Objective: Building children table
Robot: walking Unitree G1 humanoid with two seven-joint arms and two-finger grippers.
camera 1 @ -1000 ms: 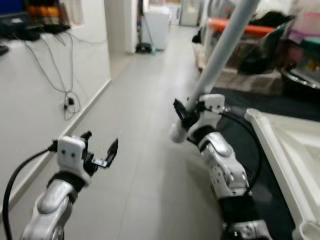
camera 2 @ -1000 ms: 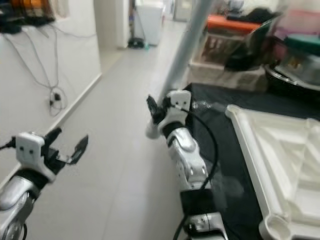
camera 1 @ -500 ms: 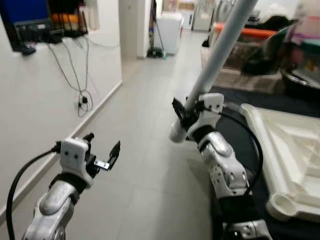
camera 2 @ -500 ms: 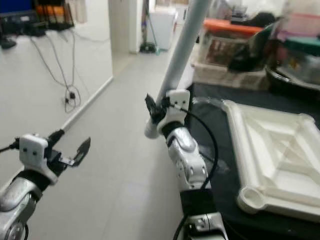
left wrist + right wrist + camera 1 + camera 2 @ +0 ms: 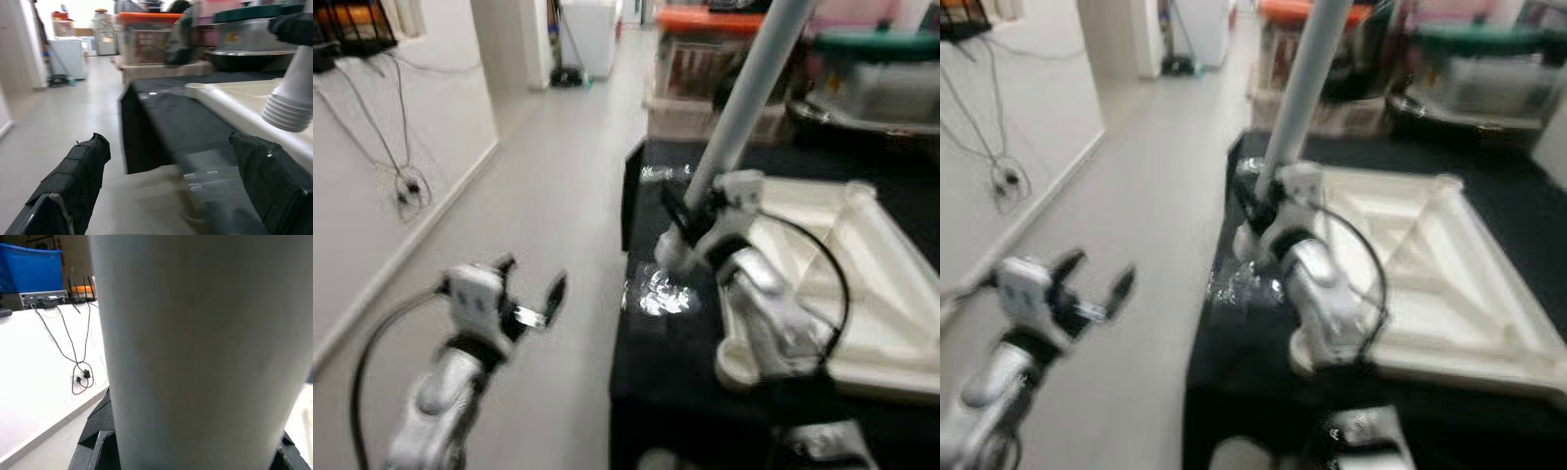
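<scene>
Right gripper [image 5: 677,223] clamped round a grey table leg [image 5: 744,93], tilted over the upturned white tabletop [image 5: 1430,264] on black cloth [image 5: 675,352]. Left gripper [image 5: 530,294] spread wide, empty, above the floor.

The table leg [image 5: 749,93] looks like smooth matt plastic, pale grey-white, with a ribbed end. The upturned tabletop [image 5: 1430,264] is cream plastic with a slight sheen along its moulded ribs. A black cloth [image 5: 666,362] covers the desk, matt, and a clear glossy film [image 5: 656,291] on it catches the light. The right hand [image 5: 674,217] has dull black fingers; its arm is brushed silver metal. The floor [image 5: 548,215] is smooth pale tile.
</scene>
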